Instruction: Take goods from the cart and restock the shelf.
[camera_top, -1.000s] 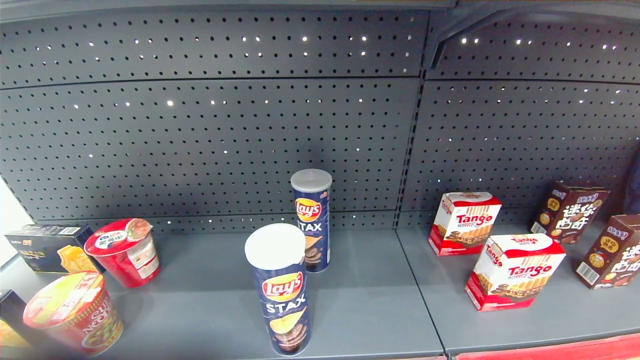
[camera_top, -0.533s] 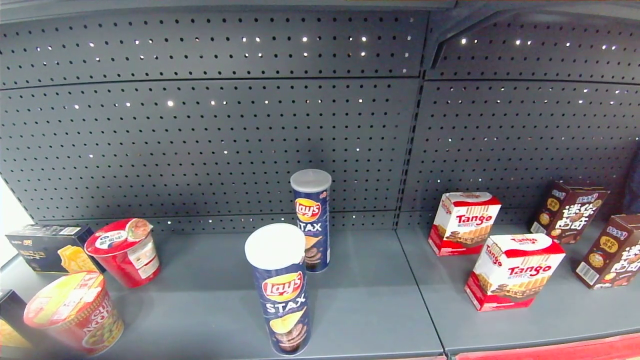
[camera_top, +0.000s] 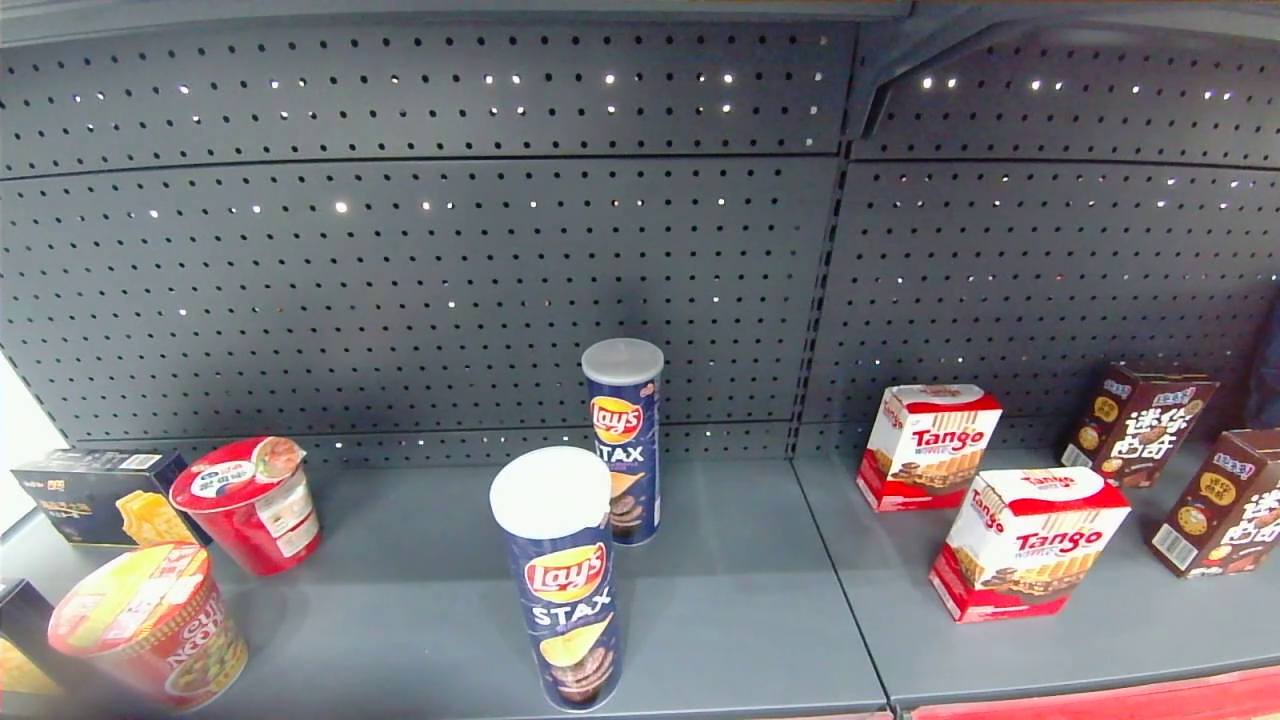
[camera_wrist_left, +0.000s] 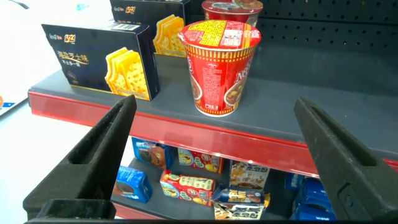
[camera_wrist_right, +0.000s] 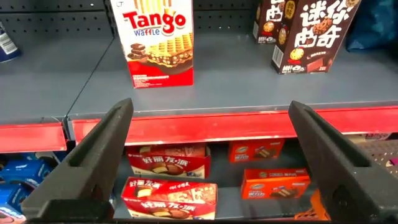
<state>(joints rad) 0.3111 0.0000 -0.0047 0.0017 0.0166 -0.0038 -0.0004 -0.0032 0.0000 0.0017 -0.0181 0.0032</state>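
Jaws on both arms stand wide open and hold nothing, low in front of the long grey metal shelf (camera_top: 720, 600). I think that is because they have no goods to put up yet. The left jaws face a red paper noodle cup (camera_wrist_left: 219, 65); the right jaws face a red-and-white wafer box (camera_wrist_right: 158, 40). On the shelf a tall dark-blue chip can (camera_top: 560, 580) stands at 6 o'clock, cups at 9, boxes at 3, kinds together, fronts out for shoppers.
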